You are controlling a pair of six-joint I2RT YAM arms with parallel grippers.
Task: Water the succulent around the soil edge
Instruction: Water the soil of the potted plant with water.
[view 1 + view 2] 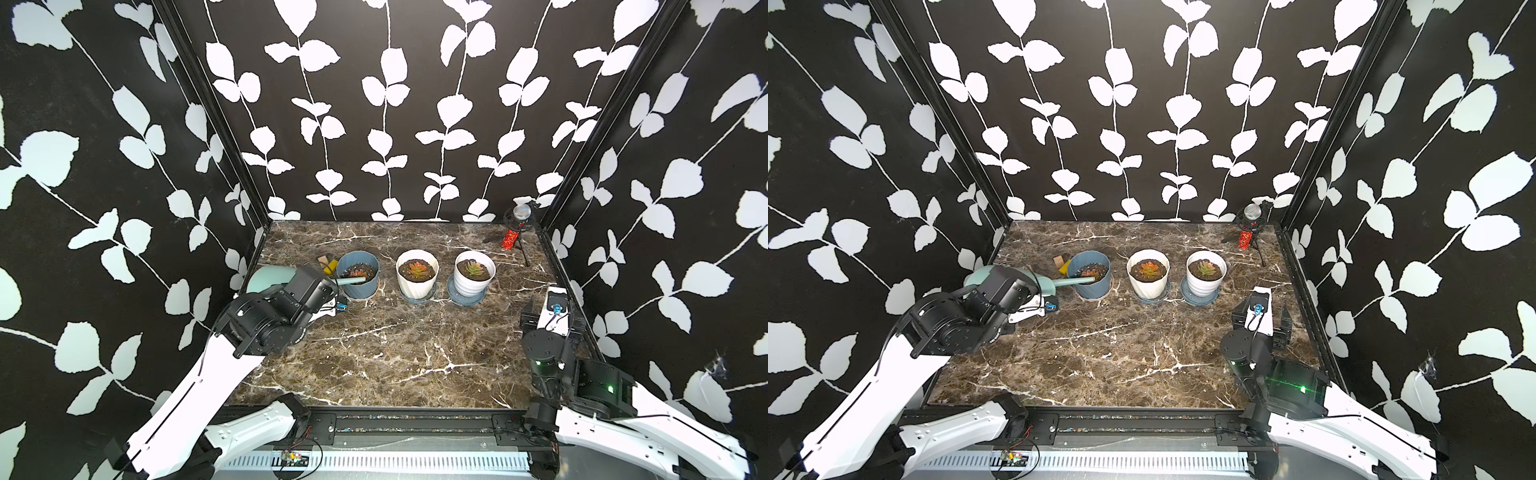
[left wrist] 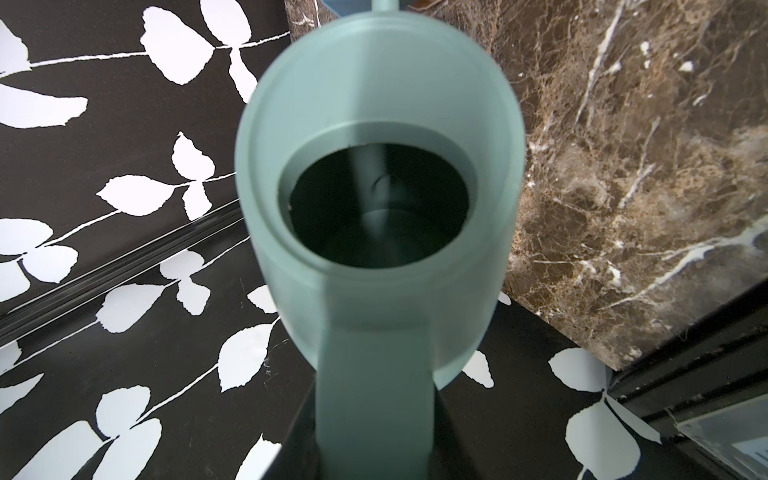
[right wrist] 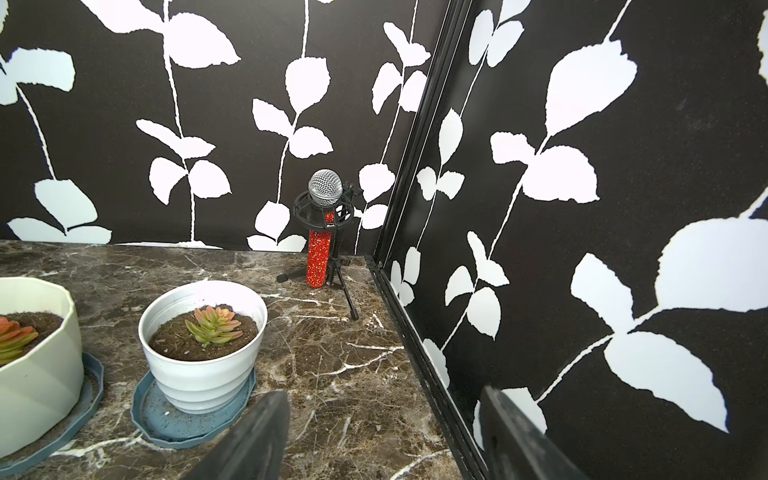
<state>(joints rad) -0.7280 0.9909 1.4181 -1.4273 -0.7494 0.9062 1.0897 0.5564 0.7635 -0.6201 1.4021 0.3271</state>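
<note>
Nearest the lens in both top views sat the white left arm, reaching from the front rail toward the left side of the marble tabletop. Its left claw was clamped narrow on the handle of the pale green watering can, which it held up close to the left wall. In the left wrist view the handle ran straight down toward the camera, and the can's inside looked dark; whether water was in it could not be told.

The can's spout crossed the near left rim of the blue pot. Its tip lay over the soil at the front edge, just beside the reddish succulent. Whether water was running could not be told. To the left of that pot and slightly behind it lay a small yellow piece and, touching it, a tan piece.

Next in the row stood a cream faceted pot with an orange succulent, upright on a blue saucer. Beside it, apart, stood a white ribbed pot with a green-pink succulent, on a saucer of its own.

In the far right corner a microphone with a red glitter handle stood on a small tripod.

At the right edge the right claw hung low over the tabletop, its jaws wide apart and holding nothing.
</note>
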